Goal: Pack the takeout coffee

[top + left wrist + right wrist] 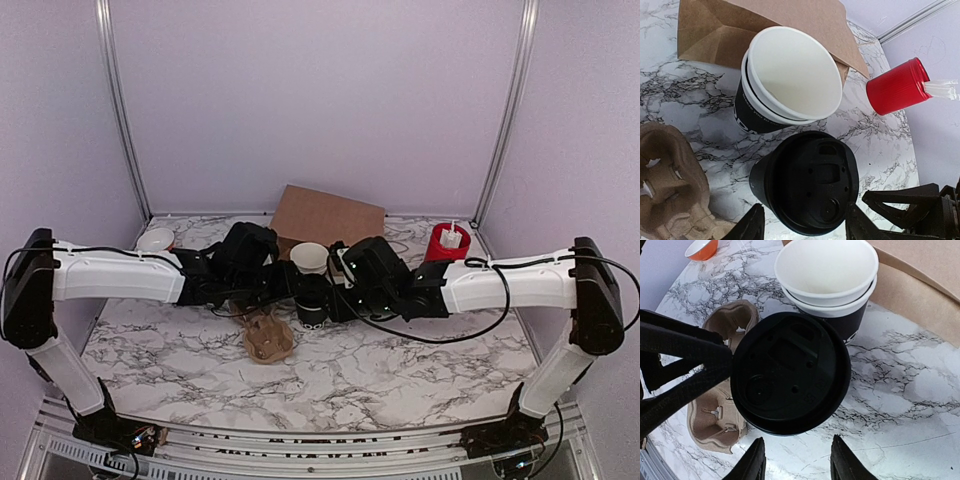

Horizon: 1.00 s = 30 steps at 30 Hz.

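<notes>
The takeout coffee [807, 187], a small black cup under a round black lid, stands on the marble table [400, 370] between the two arms [313, 300]. My left gripper [805, 220] is part open at the cup, one finger [754, 226] to each side of the lid. In the right wrist view the lid [790, 372] sits just beyond my right gripper [797, 457], whose jaws stand open with only bare table between them. The left gripper's black finger [685, 355] touches the cup's far side there.
A stack of lidless black cups with white rims [790, 80] stands right behind the coffee. Behind that lies a brown paper bag [328, 218]. A cardboard cup carrier [267, 335] lies front left, a red cylinder [447, 243] back right, a small bowl [155, 240] back left.
</notes>
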Tool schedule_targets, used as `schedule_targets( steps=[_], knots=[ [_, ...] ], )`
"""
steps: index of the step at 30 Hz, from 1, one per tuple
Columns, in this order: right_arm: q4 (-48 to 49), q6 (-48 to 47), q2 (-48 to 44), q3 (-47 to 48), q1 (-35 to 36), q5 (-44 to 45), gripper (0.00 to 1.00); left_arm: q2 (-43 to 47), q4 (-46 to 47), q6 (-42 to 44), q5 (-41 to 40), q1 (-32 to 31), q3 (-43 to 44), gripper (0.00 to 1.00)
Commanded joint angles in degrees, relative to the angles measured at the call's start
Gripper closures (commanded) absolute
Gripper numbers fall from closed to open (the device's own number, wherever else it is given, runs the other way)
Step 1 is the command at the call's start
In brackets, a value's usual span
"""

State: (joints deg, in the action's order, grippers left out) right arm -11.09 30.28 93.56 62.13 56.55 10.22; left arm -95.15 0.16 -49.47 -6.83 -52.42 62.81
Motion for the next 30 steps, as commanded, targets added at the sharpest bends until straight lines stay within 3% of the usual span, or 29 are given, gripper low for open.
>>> schedule_targets(
  steps=[1,10,19,26,30],
  knots=[
    [-0.67,-0.43,0.23,3.03,-0.62,0.36,0.57,2.55,-4.25,4.67,-2.63,0.84,1.37,0.42],
    [-0.27,0.01,0.47,3.13,-0.92,0.02,0.57,-6.43,-11.26,18.48,5.38,3.58,12.0,0.36],
    [1.17,0.98,-0.56,1.22,-2.71,-1.78,0.57,-11.16,-12.24,24.85,13.02,5.93,16.4,0.34],
    [5.0,1.53,-0.16,-0.78,-6.55,-8.06,0.58,-12.66,-11.92,23.77,14.85,6.15,16.7,0.34],
    [5.94,1.64,0.49,-0.55,-7.95,-9.51,0.65,-12.2,-10.35,19.53,14.64,6.11,15.29,0.38]
  ],
)
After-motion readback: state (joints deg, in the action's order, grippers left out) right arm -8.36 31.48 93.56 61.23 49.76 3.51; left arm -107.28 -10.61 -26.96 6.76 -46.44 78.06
